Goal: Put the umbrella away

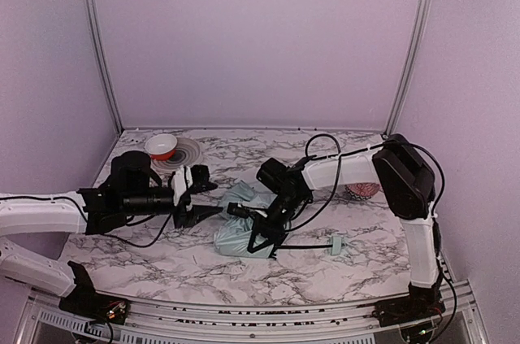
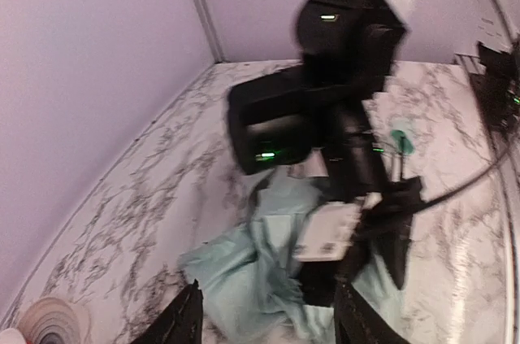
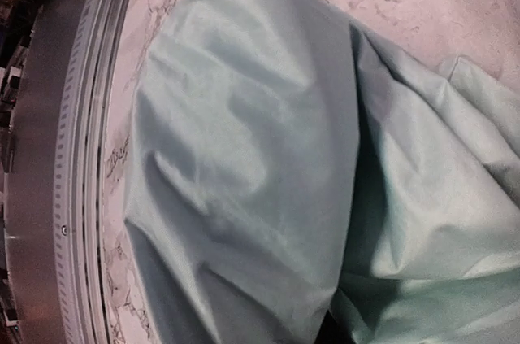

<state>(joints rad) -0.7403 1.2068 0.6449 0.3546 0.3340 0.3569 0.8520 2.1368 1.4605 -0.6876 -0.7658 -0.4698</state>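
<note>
The umbrella lies collapsed in the middle of the table, its mint-green canopy crumpled in a heap. Its black shaft runs right to the small pale green handle. My left gripper is open just left of the canopy; in the left wrist view the fabric lies ahead between its black fingertips. My right gripper is pressed down into the canopy. In the right wrist view the fabric fills the frame and hides the fingers. The handle also shows in the left wrist view.
A red bowl sits on a grey ringed plate at the back left. A pink patterned lump lies behind the right arm. The metal front rail runs close to the canopy. Cables loop over the table by the right arm.
</note>
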